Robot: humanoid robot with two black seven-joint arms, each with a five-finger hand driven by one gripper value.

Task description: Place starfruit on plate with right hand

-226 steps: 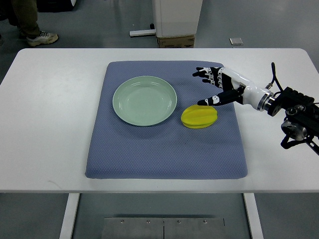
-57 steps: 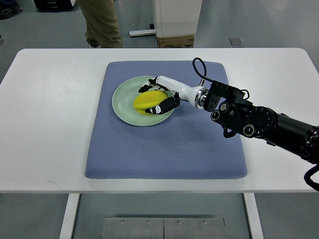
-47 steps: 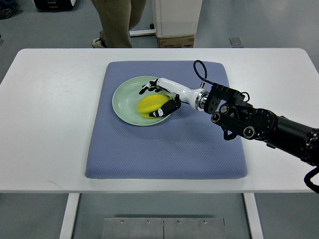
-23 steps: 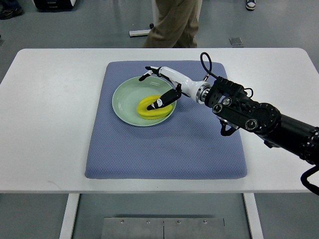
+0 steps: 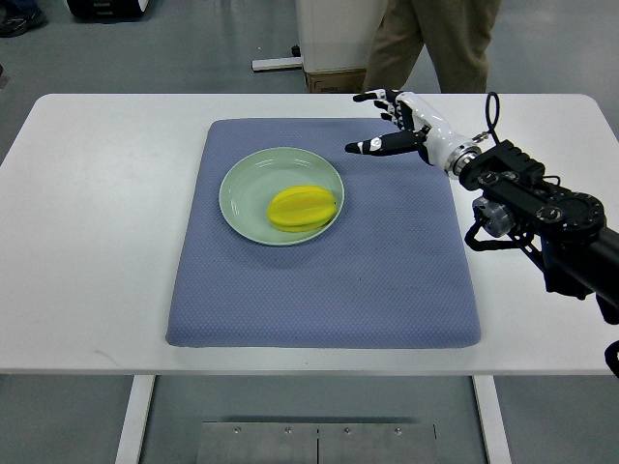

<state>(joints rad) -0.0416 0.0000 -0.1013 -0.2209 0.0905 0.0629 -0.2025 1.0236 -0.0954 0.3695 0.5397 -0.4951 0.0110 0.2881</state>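
The yellow starfruit (image 5: 304, 208) lies on the pale green plate (image 5: 250, 188), toward its right side. The plate sits on the blue mat (image 5: 324, 280). My right hand (image 5: 385, 124) hovers above the mat's far right corner, well clear of the plate, fingers spread and holding nothing. Its black forearm (image 5: 542, 208) comes in from the right edge. The left arm does not show.
A person in tan trousers (image 5: 435, 43) stands just behind the table's far edge, close to my right hand. A white pedestal and a cardboard box (image 5: 338, 43) stand on the floor behind the table. The white table (image 5: 97, 222) extends around the mat.
The right hand let go of the starfruit on the plate, then lifted away up and to the right to the mat's far corner. The person behind the table walked rightward.
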